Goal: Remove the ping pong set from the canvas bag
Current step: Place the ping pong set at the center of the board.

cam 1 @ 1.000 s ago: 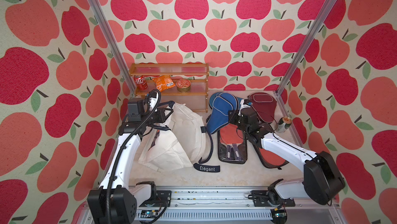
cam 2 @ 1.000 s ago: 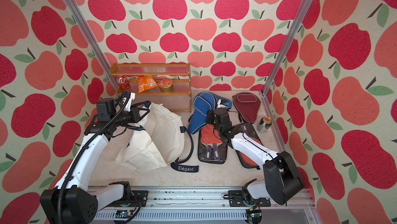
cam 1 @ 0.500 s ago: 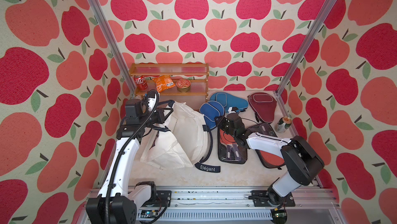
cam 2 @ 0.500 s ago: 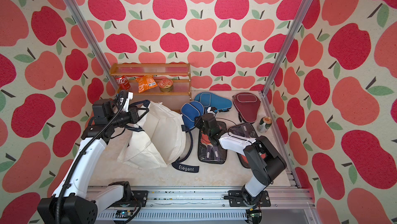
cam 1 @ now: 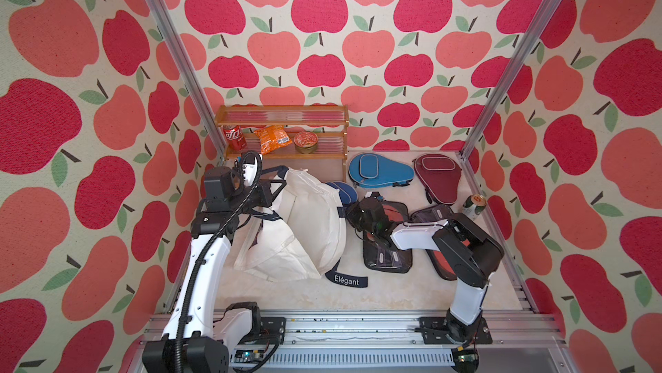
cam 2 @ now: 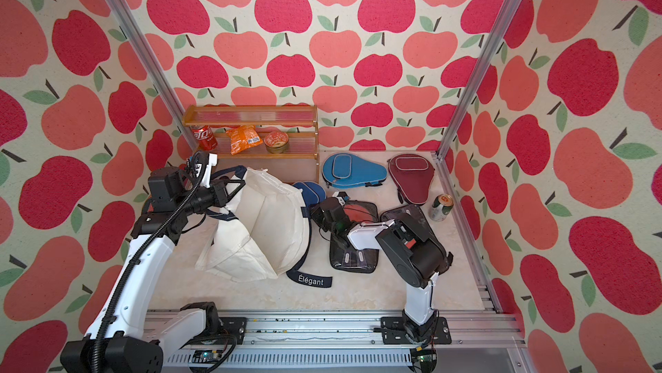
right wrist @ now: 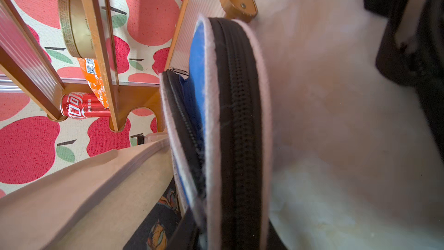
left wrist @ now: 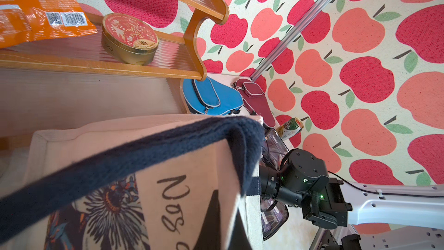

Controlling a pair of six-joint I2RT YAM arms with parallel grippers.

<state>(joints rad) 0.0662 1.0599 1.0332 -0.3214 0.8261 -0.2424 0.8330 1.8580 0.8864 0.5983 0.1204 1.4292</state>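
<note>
The cream canvas bag (cam 1: 304, 224) (cam 2: 265, 224) slumps on the floor with its mouth towards the right. My left gripper (cam 1: 275, 190) (cam 2: 234, 188) (left wrist: 228, 227) is shut on the bag's upper edge beside a navy strap (left wrist: 134, 155) and holds it lifted. A blue zipped ping pong set case (cam 1: 343, 190) (cam 2: 311, 190) (right wrist: 235, 116) stands on edge at the bag's mouth, against the cream cloth. My right gripper (cam 1: 349, 206) (cam 2: 320, 210) (right wrist: 230, 236) is shut on its near end. The bag's inside is in view.
At the back lie a second blue case (cam 1: 376, 170) and a maroon case (cam 1: 435, 174). Clear pouches with red paddles (cam 1: 388, 246) lie under my right arm. A green can (cam 1: 474, 206) stands by the right wall. A wooden shelf (cam 1: 283, 117) holds snacks.
My right gripper has swung left and down with the blue case, from near the back cases to the bag's mouth. My left gripper has kept its hold, shifting slightly.
</note>
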